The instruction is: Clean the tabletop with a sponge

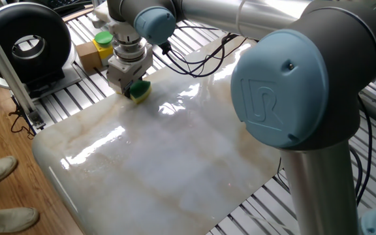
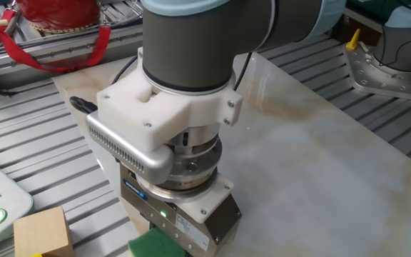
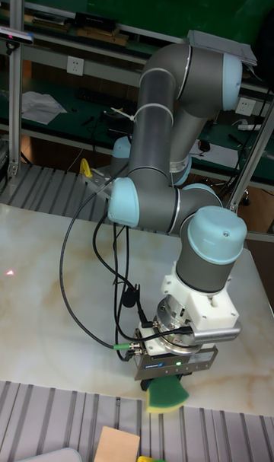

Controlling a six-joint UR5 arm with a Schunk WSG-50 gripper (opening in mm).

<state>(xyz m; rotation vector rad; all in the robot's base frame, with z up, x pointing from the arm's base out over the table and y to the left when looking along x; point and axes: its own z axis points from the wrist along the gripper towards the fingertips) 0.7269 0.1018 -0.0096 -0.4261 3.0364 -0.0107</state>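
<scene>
The sponge [image 1: 139, 90], green on top of yellow foam, sits pressed on the white marble-look tabletop [image 1: 162, 156] near the middle of its far left edge. My gripper [image 1: 134, 86] points straight down and is shut on the sponge. From the tall fixed view the sponge [image 3: 167, 394] hangs under the gripper [image 3: 167, 382] at the slab's near edge [image 3: 46, 340]. The other fixed view shows only a green corner of the sponge [image 2: 154, 245] at the bottom, below the gripper body; the fingertips are hidden there.
A wooden block with a yellow-and-green button [image 1: 103, 43] stands on the ribbed metal slats just behind the gripper. A black round device [image 1: 25, 40] sits far left. Black cables [image 1: 194, 62] trail over the slab's back. A red basket [image 2: 56, 14] stands beyond the slab.
</scene>
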